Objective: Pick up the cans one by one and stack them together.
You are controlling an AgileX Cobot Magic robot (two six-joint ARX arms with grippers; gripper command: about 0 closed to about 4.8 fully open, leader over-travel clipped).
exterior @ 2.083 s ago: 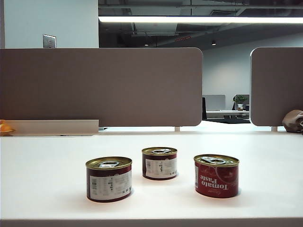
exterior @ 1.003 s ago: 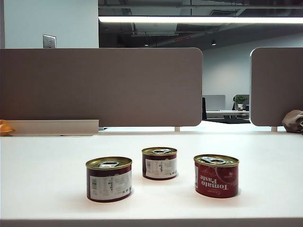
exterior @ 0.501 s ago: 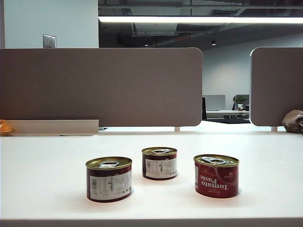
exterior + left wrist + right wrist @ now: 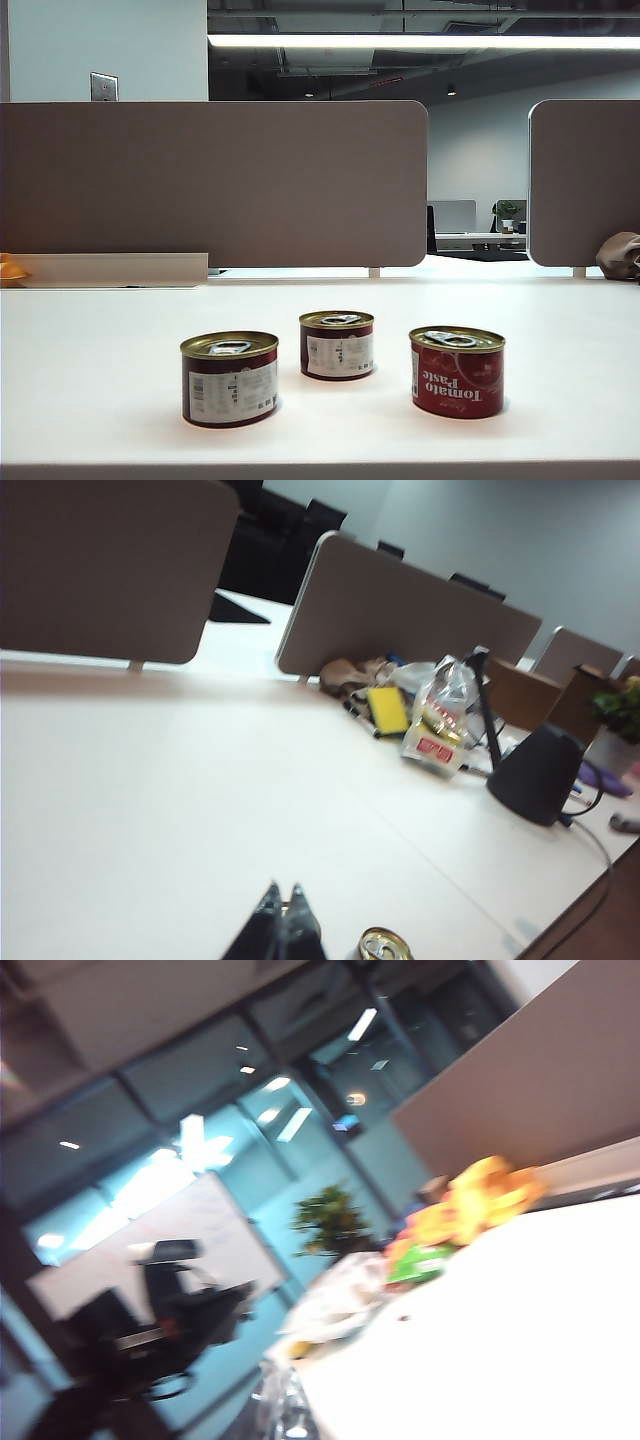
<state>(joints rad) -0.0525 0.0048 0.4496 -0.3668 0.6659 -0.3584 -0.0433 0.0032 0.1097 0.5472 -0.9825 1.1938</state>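
You have three cans standing upright and apart on the white table (image 4: 90, 370): the left can (image 4: 230, 379) nearest the front edge, the middle can (image 4: 337, 345) set further back, and the right can (image 4: 457, 371) with its "Tomato Paste" label upside down. None is stacked. Neither arm shows in the exterior view. Your left gripper (image 4: 281, 920) has its jaws pressed together, empty, above the table with one gold lid (image 4: 385, 945) just beside it. Your right gripper (image 4: 283, 1405) is raised well above the table; its jaws are closed, holding nothing.
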